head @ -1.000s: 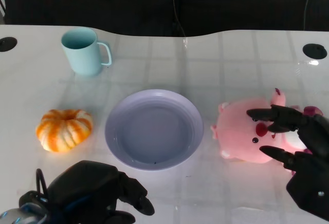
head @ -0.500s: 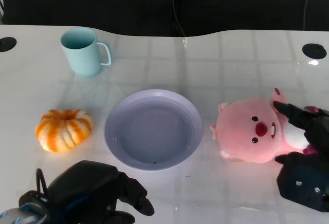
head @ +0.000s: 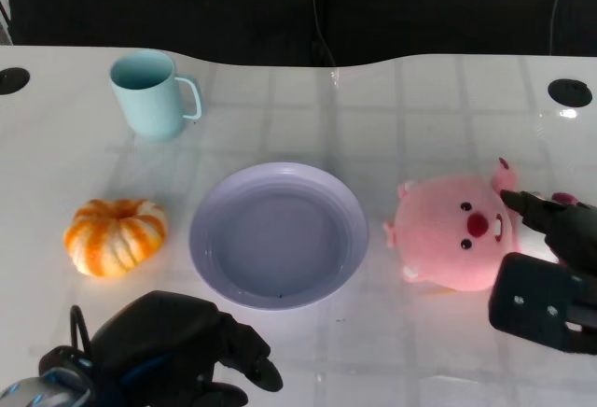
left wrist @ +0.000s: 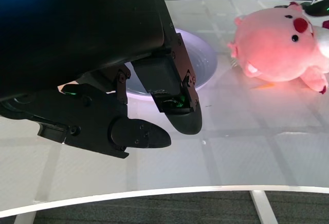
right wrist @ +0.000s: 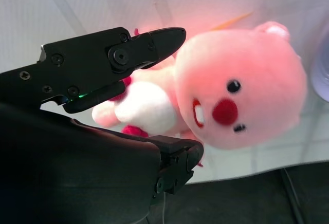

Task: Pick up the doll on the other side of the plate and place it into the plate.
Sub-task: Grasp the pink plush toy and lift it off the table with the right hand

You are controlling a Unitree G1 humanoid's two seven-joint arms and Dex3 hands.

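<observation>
The pink plush doll (head: 457, 234) lies on the table just right of the lilac plate (head: 201, 239), face up toward the camera. My right hand (head: 550, 267) sits at the doll's right side, one finger at its arm. In the right wrist view the doll (right wrist: 241, 90) has its white belly between an upper finger (right wrist: 113, 59) and the thumb below; the fingers stand apart around it. My left hand (head: 177, 342) rests low at the near left, fingers curled in, holding nothing. The left wrist view shows that hand (left wrist: 128, 90) before the plate (left wrist: 205, 64) and the doll (left wrist: 280, 44).
A light blue mug (head: 154, 94) stands at the back left. An orange and white pumpkin (head: 116, 235) lies left of the plate. Two dark round holes (head: 570, 92) mark the table's far corners, with a dark gap behind the far edge.
My right hand has drawn back from over the doll's face to its right side and lower. The doll's face is now uncovered and has turned slightly. The left hand has stayed put.
</observation>
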